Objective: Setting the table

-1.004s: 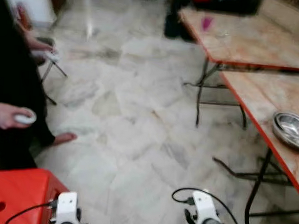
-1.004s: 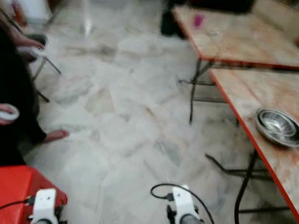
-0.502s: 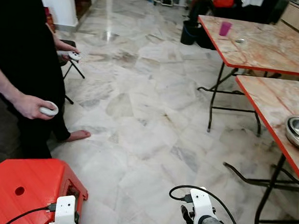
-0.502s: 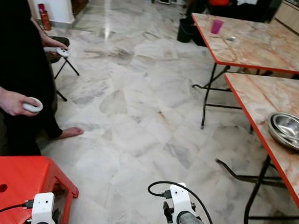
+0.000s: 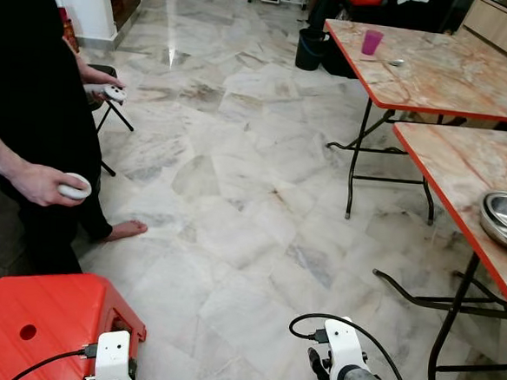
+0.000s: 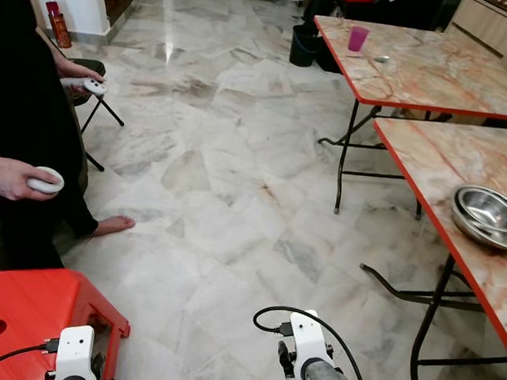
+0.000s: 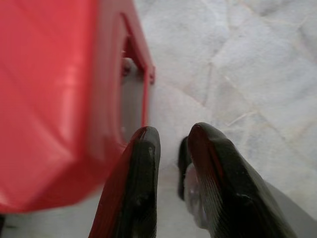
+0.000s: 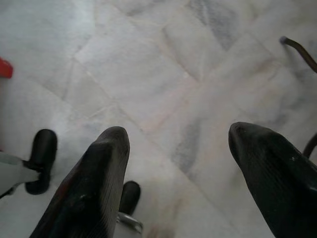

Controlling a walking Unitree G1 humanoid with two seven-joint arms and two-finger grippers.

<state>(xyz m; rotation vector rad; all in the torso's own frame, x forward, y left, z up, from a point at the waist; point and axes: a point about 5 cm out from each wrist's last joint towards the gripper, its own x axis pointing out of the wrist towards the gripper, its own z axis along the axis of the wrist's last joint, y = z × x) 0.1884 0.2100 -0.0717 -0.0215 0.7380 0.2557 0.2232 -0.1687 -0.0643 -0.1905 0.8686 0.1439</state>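
Observation:
A steel bowl [image 6: 488, 215] sits near the edge of the near marble-topped table [image 6: 430, 159] on my right. On the far table [image 5: 435, 77] stand a pink cup [image 5: 372, 42] and a small metal item [image 5: 396, 63]. Both arms hang low over the floor, well short of the tables. My left gripper [image 7: 173, 136] is shut with nothing in it, beside a red stool [image 7: 54, 99]. My right gripper [image 8: 181, 134] stands open above bare marble floor.
A person in black [image 5: 34, 96] stands at my left with a white controller [image 5: 74, 186] in each hand. The red stool [image 5: 35, 323] is by my left side. Black folding table legs [image 5: 450, 299] stick out on the right. A dark bin [image 5: 311, 48] stands by the far table.
The head view has swung a little and sharpened from blur, so the camera moved. Both arms hang as before; the person stays at the left.

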